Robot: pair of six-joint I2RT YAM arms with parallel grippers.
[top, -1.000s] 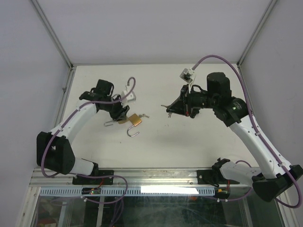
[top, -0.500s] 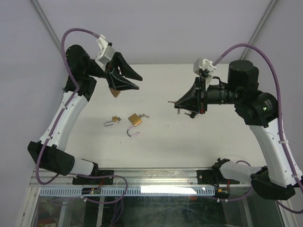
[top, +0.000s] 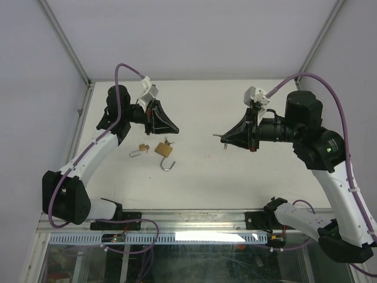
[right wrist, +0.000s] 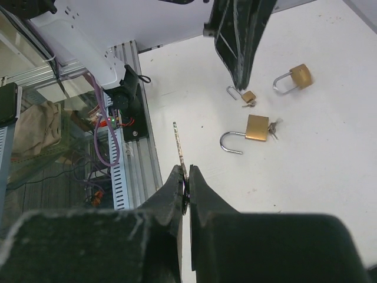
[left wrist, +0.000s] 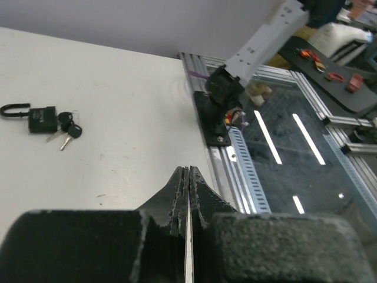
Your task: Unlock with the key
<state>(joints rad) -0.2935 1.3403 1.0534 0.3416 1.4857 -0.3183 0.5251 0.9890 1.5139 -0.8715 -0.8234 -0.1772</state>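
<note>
Lowered since a moment ago, my left gripper is pressed together near the padlocks, left of the tabletop's middle; my right gripper pinches the key.

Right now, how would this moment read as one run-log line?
left gripper: shut, empty | right gripper: shut on key | big padlock: lying on table, shackle open, neither gripper touching it

On the table, left of centre, the big padlock lies with its keys on its far side, the small padlock just left of it and a third padlock behind that. The left gripper hangs above the table, behind and right of the big padlock; the right gripper is well apart to the right, a key sticking out leftward from it.
</note>
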